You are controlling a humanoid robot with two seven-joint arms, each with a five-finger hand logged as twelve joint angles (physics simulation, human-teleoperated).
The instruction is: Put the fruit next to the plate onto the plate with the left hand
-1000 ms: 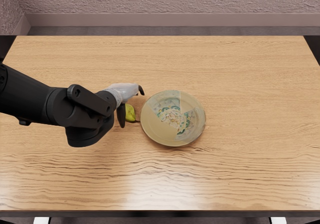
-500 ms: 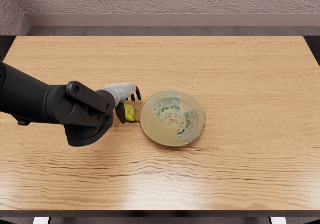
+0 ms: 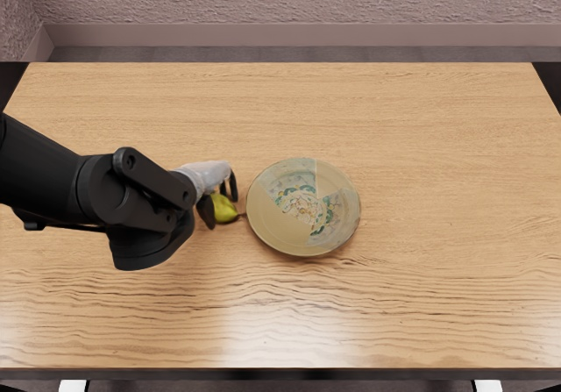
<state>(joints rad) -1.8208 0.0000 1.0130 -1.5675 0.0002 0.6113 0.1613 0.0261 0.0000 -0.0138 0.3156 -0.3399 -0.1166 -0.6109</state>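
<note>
A small yellow-green fruit [image 3: 225, 210] lies on the wooden table just left of the plate [image 3: 344, 227], a round beige dish with a green and white pattern. My left hand [image 3: 219, 200] reaches in from the left edge and sits low over the fruit. Its dark-tipped fingers [image 3: 232, 186] curl down behind the fruit and the thumb presses at the fruit's left side, so the hand is shut on it. The fruit is partly hidden under the hand and still rests on the table, a narrow gap from the plate's rim. The right arm is out of view.
My bulky black left forearm [image 3: 105, 199] lies across the table's left side. The wooden table [image 3: 421, 120] stretches wide to the back and right, with a wall beyond its far edge.
The left hand has dropped lower and pulled back slightly, and its fingers have curled in around the fruit. The fruit has shifted a little toward the front.
</note>
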